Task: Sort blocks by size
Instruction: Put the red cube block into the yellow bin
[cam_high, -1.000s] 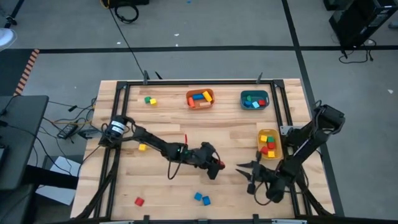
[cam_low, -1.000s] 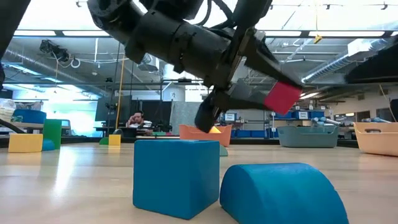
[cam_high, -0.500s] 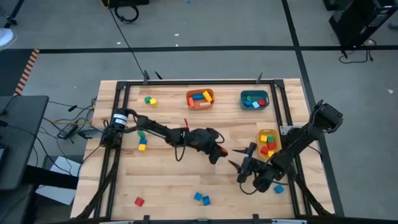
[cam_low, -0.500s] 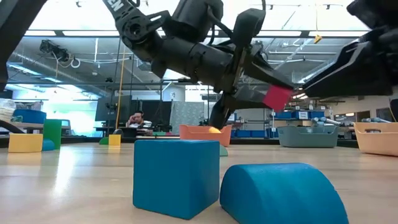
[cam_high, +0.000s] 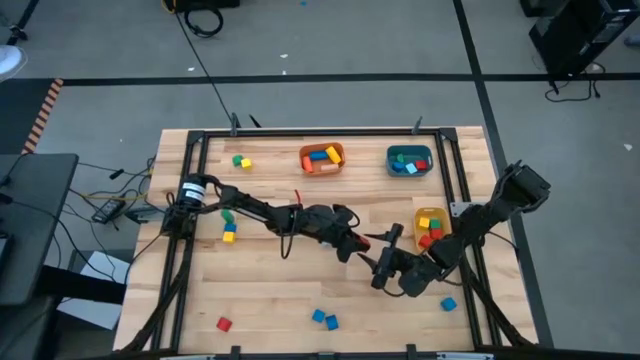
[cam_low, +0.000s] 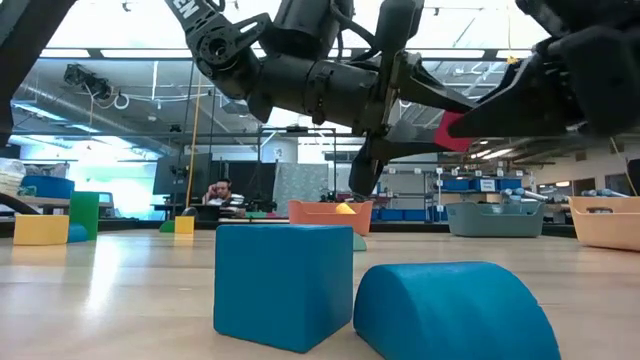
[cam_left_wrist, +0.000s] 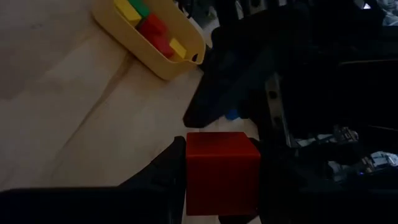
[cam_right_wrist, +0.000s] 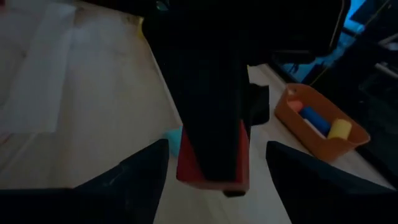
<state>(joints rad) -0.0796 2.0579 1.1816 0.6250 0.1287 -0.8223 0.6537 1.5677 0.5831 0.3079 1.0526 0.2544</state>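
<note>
My left gripper (cam_high: 355, 243) is shut on a red block (cam_left_wrist: 222, 171) above the table's middle right; the low view shows the red block (cam_low: 455, 130) high above the wood. My right gripper (cam_high: 383, 257) faces it from the table's right and is open. Its fingers (cam_right_wrist: 127, 180) stand wide on either side of the red block (cam_right_wrist: 211, 173) and the left fingers, touching neither. Loose blocks rest on the table: blue ones (cam_high: 324, 319) near the front edge, a red one (cam_high: 224, 324), a light blue one (cam_high: 448, 304), and green and yellow ones (cam_high: 228, 226) at the left. My left gripper pinches the red block between its two fingers, on two opposite sides (cam_left_wrist: 189, 174). The fingers (cam_left_wrist: 165, 171) reach roughly level toward the table's right. The block sits at their free ends, lifted clear of the table.
An orange bin (cam_high: 322, 158) and a teal bin (cam_high: 409, 161) stand at the far edge, and a yellow bin (cam_high: 432, 228) at the right, each with blocks in it. A green and yellow pair (cam_high: 241, 161) lies far left. A person sits in the room beyond.
My left gripper has carried the red block toward the table's right and far edge, keeping it lifted. My right gripper has come toward the table's left, up to the left gripper. Its fingers have opened and now stand on either side of the block.
</note>
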